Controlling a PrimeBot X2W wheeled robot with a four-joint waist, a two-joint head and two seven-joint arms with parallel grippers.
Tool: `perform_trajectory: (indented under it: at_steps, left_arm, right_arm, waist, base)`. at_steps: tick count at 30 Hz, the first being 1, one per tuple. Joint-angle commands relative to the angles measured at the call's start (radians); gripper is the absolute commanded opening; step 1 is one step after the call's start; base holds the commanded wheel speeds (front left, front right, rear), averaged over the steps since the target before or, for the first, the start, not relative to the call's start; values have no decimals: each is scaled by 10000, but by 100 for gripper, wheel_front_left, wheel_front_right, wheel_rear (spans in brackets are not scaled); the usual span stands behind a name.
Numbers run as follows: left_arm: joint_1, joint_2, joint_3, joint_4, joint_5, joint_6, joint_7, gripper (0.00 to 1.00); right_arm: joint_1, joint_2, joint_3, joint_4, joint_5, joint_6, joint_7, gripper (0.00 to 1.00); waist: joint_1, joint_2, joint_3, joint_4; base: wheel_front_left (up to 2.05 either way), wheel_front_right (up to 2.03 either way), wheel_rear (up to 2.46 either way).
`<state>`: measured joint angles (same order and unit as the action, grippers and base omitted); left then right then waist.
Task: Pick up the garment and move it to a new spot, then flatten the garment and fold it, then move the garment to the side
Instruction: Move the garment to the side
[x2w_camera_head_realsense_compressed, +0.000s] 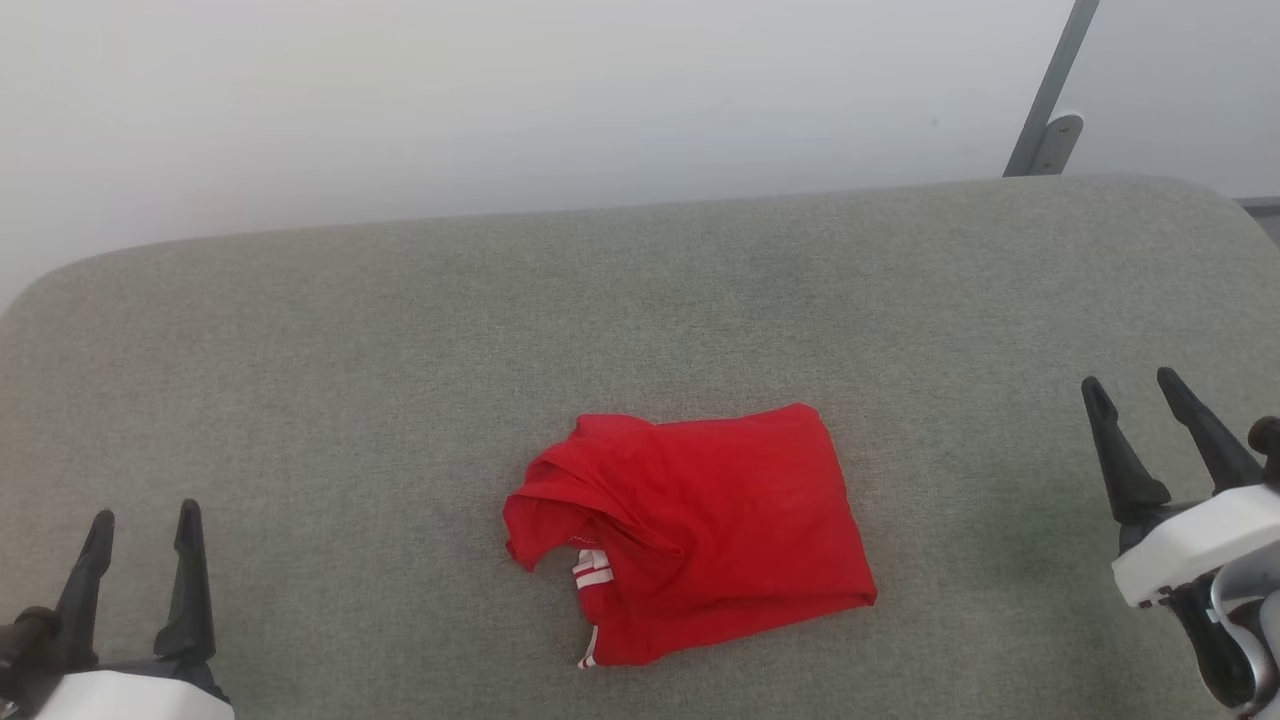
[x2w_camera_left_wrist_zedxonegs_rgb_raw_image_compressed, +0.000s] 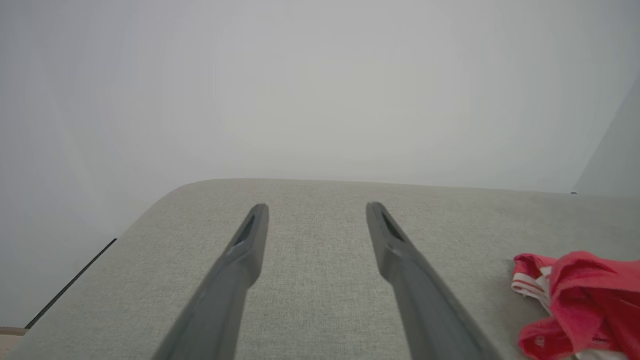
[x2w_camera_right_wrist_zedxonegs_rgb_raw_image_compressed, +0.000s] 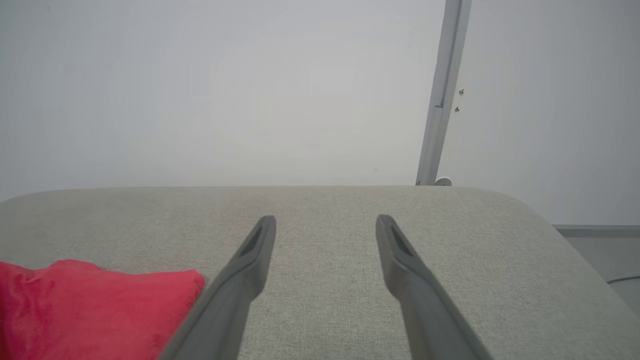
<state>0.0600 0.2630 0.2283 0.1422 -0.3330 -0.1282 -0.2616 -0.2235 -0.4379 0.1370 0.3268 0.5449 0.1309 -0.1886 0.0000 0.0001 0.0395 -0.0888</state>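
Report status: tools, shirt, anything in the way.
Left tool open, empty. Right tool open, empty. Shirt roughly folded, mid grey pad, neither tool touching. Nothing between tools and shirt.

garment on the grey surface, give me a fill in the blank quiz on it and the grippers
1. The garment lying on the grey surface is mostly ____ in colour.
2. Its striped trim is red and ____.
3. The left gripper and the right gripper both stand ____, holding nothing.
4. In the head view the garment lies ____ the two grippers.
Missing words: red; white; open; between.
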Motion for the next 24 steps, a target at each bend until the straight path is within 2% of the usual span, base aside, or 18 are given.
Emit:
perform_trajectory:
  at_steps: [1, 10, 15, 24]
  left_arm:
    - [111, 49, -13, -31, 40, -20, -39, 100]
    - [149, 147, -114, -61, -12, -20, -39, 100]
    - [37, 136, -207, -69, 33, -20, -39, 100]
    - [-155, -67, -517, -40, 77, -21, -39, 100]
  right_arm:
    - [129, 43, 6, 34, 52, -5, -109, 100]
    - [140, 67, -58, 254, 67, -5, -273, 100]
    - [96, 76, 81, 223, 152, -5, 7, 100]
    - [-163, -27, 1151, -337, 747, -5, 1717, 100]
  waist:
    - [0, -1, -2, -1]
    - [0, -1, 1, -5]
    - [0, -1, 67, 120]
    - [0, -1, 305, 771]
  base:
    - [0, 0, 0]
    - [0, 0, 0]
    - [0, 0, 0]
    - [0, 0, 0]
